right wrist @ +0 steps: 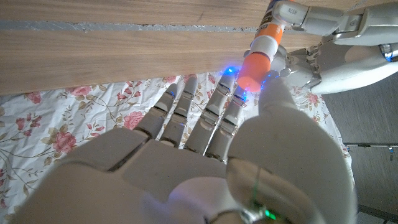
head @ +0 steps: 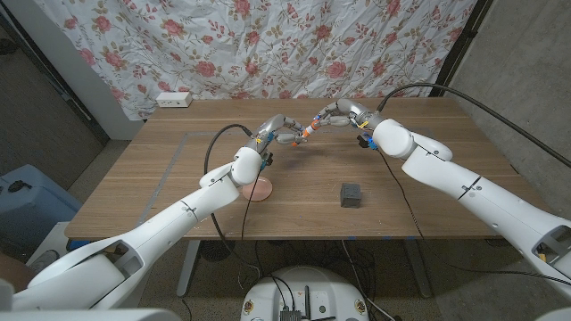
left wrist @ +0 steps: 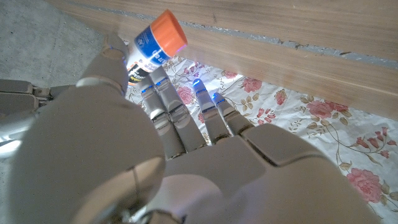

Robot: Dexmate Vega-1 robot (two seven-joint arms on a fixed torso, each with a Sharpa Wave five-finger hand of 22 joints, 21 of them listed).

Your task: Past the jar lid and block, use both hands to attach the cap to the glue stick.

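Above the far middle of the table my two hands meet. My left hand (head: 281,132) pinches the glue stick (head: 308,131), whose blue and white label and orange end (left wrist: 166,30) show in the left wrist view. My right hand (head: 339,113) holds the orange cap (right wrist: 252,70) between thumb and fingers. The cap sits against the white neck of the glue stick (right wrist: 267,43), with my left hand (right wrist: 348,37) on the stick's other end. I cannot tell whether the cap is pushed fully home.
A pink jar lid (head: 260,190) and a dark block (head: 351,194) lie on the wooden table (head: 428,134) nearer to me than the hands. A white power strip (head: 173,99) sits at the far left edge. A floral cloth hangs behind.
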